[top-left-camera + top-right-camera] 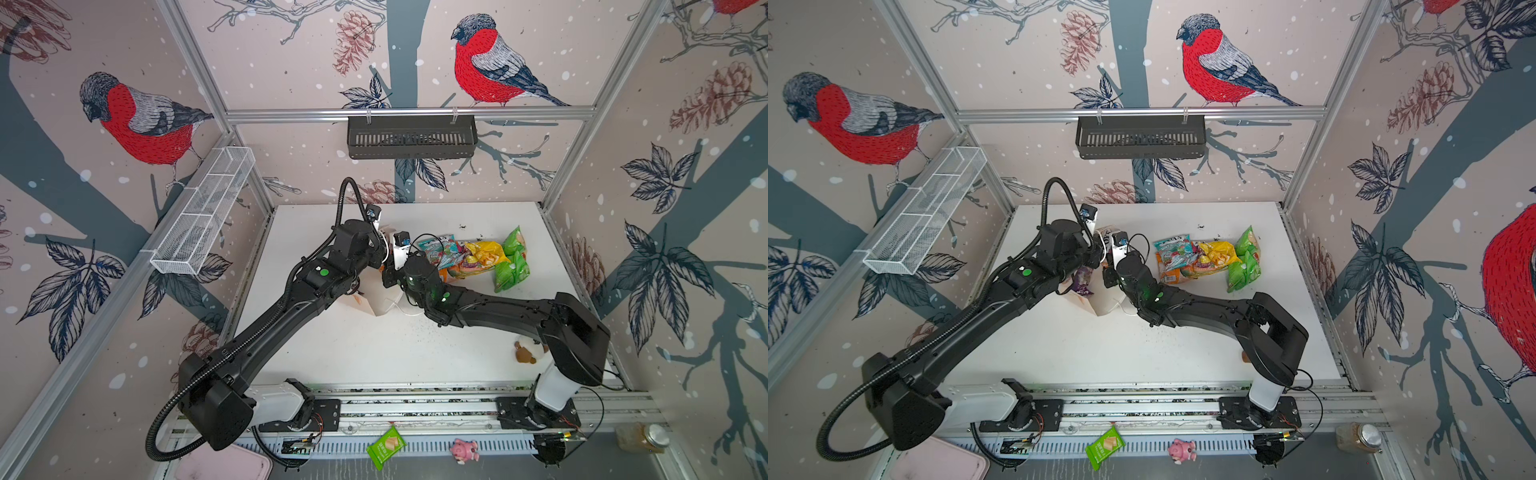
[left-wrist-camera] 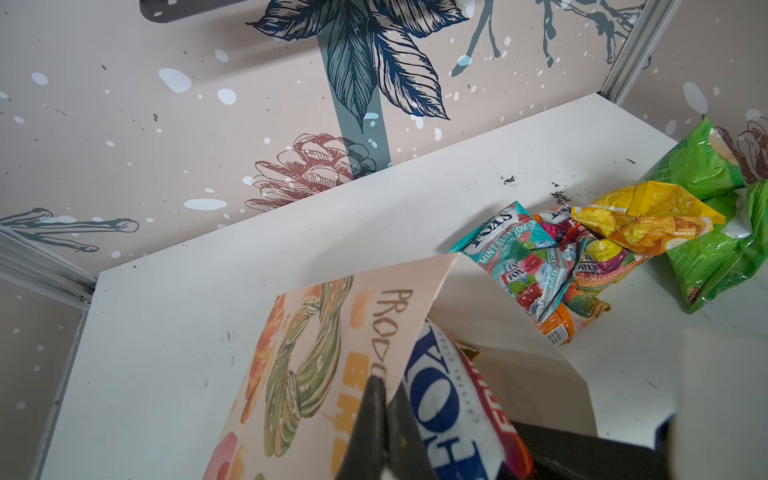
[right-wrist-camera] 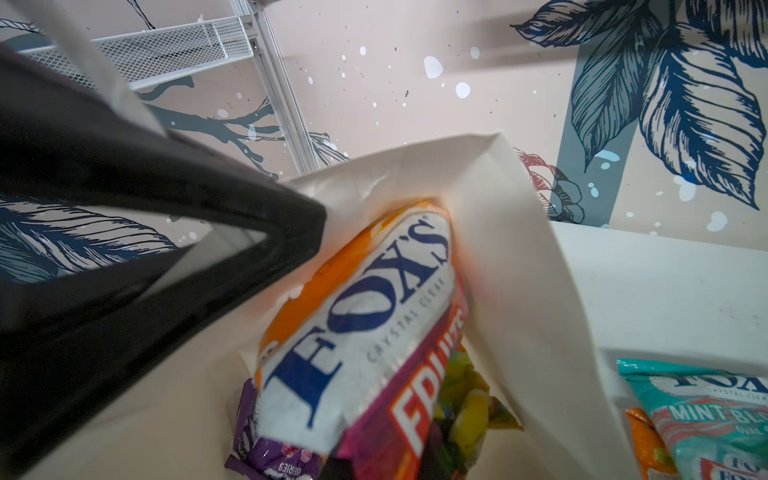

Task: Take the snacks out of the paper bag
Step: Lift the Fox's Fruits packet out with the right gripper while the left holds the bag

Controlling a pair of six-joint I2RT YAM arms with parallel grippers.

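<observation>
The paper bag [image 1: 384, 305] [image 1: 1106, 303] stands between the two arms mid-table, its pastry print [image 2: 307, 353] facing the left wrist camera. My left gripper [image 2: 386, 395] [image 1: 381, 253] is shut on the bag's rim and holds the mouth open. My right gripper [image 3: 390, 463] [image 1: 390, 275] reaches inside the bag, shut on an orange Fox's packet [image 3: 365, 316] [image 2: 449, 399]. A purple packet [image 3: 266, 453] lies beneath it in the bag. Several snacks [image 1: 473, 259] [image 1: 1204, 259] [image 2: 582, 249], teal, yellow, orange and green, lie heaped on the table to the bag's right.
A brown-and-white plush toy [image 1: 528, 351] sits by the right arm's elbow. In front of the rail lie a green wafer packet [image 1: 384, 449], a pink pig toy [image 1: 465, 451], a jar [image 1: 648, 436] and a pink tray [image 1: 224, 463]. A black basket [image 1: 411, 137] and a white mesh basket [image 1: 208, 208] hang on the walls.
</observation>
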